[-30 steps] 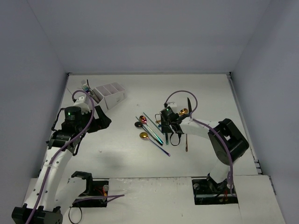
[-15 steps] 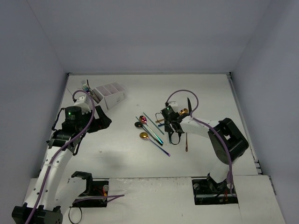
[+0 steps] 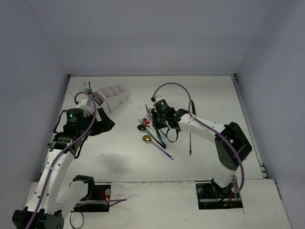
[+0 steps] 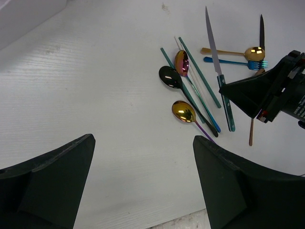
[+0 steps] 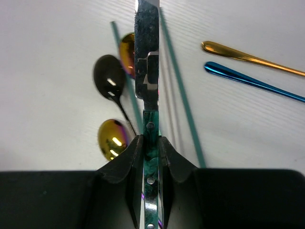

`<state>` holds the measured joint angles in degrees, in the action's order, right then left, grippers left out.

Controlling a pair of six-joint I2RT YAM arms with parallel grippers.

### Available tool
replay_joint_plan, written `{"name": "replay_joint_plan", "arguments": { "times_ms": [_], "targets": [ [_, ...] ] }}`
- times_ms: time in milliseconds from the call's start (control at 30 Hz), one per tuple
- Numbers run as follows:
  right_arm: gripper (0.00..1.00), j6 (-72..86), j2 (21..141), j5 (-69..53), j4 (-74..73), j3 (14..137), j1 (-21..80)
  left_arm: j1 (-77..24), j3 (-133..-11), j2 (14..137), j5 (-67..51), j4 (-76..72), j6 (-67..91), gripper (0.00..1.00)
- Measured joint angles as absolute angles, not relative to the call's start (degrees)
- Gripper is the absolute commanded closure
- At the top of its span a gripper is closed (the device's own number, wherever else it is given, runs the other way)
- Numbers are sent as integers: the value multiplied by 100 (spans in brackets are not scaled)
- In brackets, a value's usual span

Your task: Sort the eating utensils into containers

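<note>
The white caddy's (image 3: 116, 98) left end compartment holds utensils (image 3: 86, 87).

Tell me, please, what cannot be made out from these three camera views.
- Top view: what the caddy holds, too small, behind its walls.
- Right wrist view: both ends of the knife, cut off by the top and bottom edges.
- Left wrist view: the copper utensil, its head mostly behind the right fingers.

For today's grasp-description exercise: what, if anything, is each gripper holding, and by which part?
The right gripper pinches the teal-handled knife by its handle, just behind the blade. The left gripper is open and holds nothing.
</note>
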<state>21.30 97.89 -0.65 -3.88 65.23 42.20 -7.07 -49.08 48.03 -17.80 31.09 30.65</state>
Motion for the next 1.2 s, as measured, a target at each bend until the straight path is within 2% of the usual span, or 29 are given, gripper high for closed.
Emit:
{"name": "replay_joint_plan", "arguments": {
  "times_ms": [400,667,733,833,900,933,1000,1067,1133,1200],
  "targets": [
    [100,1823,9592,-448,-102,6785,5260,-944,-5015,5016,-2145,2555,3671,19],
    [100,1628,9038,-479,297,6785,5792,-1736,-5015,5636,-1612,1911,4102,27],
    [100,1614,8962,-480,356,6785,5851,-1876,-5015,5756,-1466,1841,4176,33],
    [100,1598,8892,-477,403,6783,5859,-2007,-5015,5864,-1281,1715,4300,49],
    [100,1592,8854,-475,421,6783,5859,-2077,-5015,5888,-1179,1621,4367,67],
    [100,1590,8835,-475,425,6783,5859,-2111,-5015,5894,-1137,1581,4391,70],
    [100,1579,8803,-469,461,6783,5859,-2182,-5013,5894,-1054,1483,4441,94],
    [100,1584,8781,-473,491,6782,5859,-2244,-5011,5890,-1025,1348,4569,99],
    [99,1594,8779,-439,520,6755,5859,-2314,-5005,5857,-1062,1119,4671,100],
    [92,1597,8778,-418,557,6748,5859,-2344,-5002,5828,-1049,1042,4706,100]
  ]
}}
